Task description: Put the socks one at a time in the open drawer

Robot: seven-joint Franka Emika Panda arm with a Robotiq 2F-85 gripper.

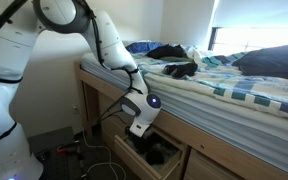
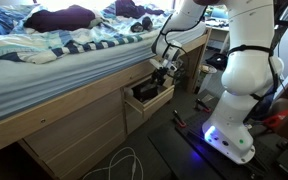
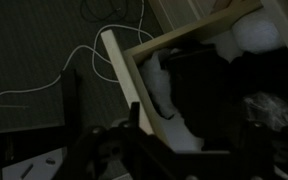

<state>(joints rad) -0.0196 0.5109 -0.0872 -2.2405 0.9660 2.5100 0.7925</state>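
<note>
The arm reaches down beside the worktop [image 1: 234, 92], here a bed under a blue and white striped cover, and its pincer [image 1: 140, 127] hangs just above the open drawer [image 1: 134, 160] that is pulled out of the wooden bed frame; in both exterior views the pincer [image 2: 164, 70] is tilted downward toward the drawer's inside, over the end nearest the robot. Its fingers are spread wide, though the wrist view is very dark and shows the pincer [image 3: 134, 150] only as a black shape at the bottom edge, and nothing can be made out between the fingers. The same view looks down on the drawer's pale wooden wall [image 3: 119, 70], with a white cloth [image 3: 162, 95] lying against its inner side and dark contents deeper in that are too dim to name. A small dark heap that seems to be the socks [image 1: 181, 69] lies on the worktop close to its front edge, well apart from the pincer and behind the drawer's position; larger dark clothes [image 1: 169, 49] sit further back on the cover. White cables [image 3: 84, 50] loop across the dark floor beside the drawer, and they also show on the floor in an exterior view [image 2: 124, 165], near the robot's white base [image 2: 239, 90]
</note>
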